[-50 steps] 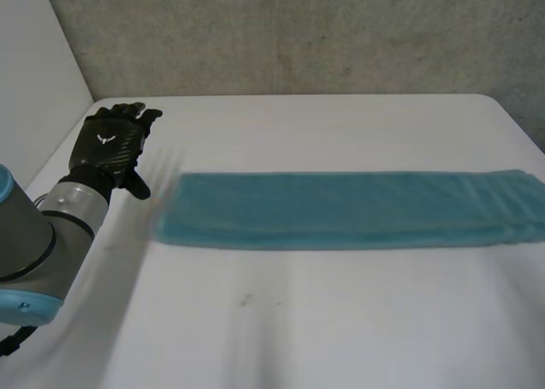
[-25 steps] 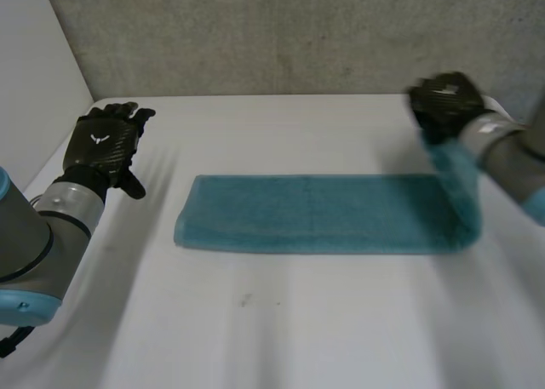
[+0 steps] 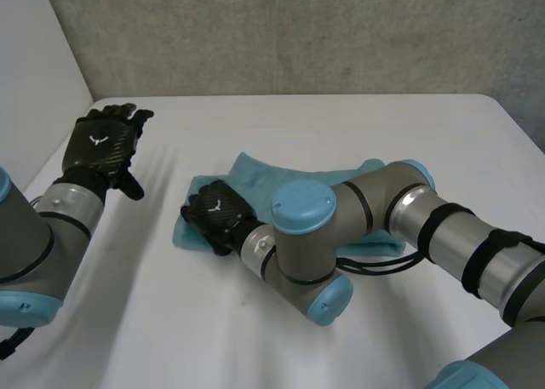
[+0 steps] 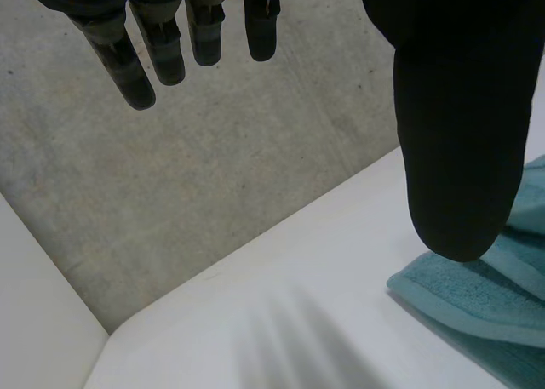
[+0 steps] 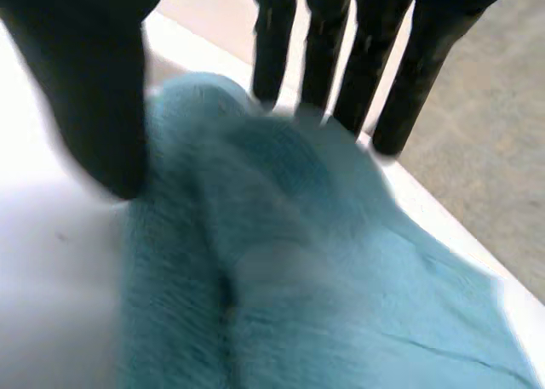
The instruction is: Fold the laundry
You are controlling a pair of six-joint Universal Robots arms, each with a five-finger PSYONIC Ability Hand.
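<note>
A teal towel (image 3: 289,173) lies folded over itself in the middle of the white table (image 3: 341,121). My right arm reaches across it, and my right hand (image 3: 217,216) sits on the towel's left end. In the right wrist view the towel (image 5: 298,270) bulges under the palm, the fingers (image 5: 383,57) are straight with their tips at the cloth, and the thumb stands apart at the side. My left hand (image 3: 102,142) hovers open at the table's far left, clear of the cloth. In the left wrist view the towel's corner (image 4: 477,304) lies beyond the thumb (image 4: 451,151).
A grey concrete wall (image 3: 298,31) runs behind the table's back edge. A white panel (image 3: 34,65) stands at the left. Bare table surface lies in front of the towel and to its right.
My right arm swept in from the right, carrying the towel's right end over to its left end, and the towel now lies shorter. Its fingers have straightened. The left hand has hardly moved.
</note>
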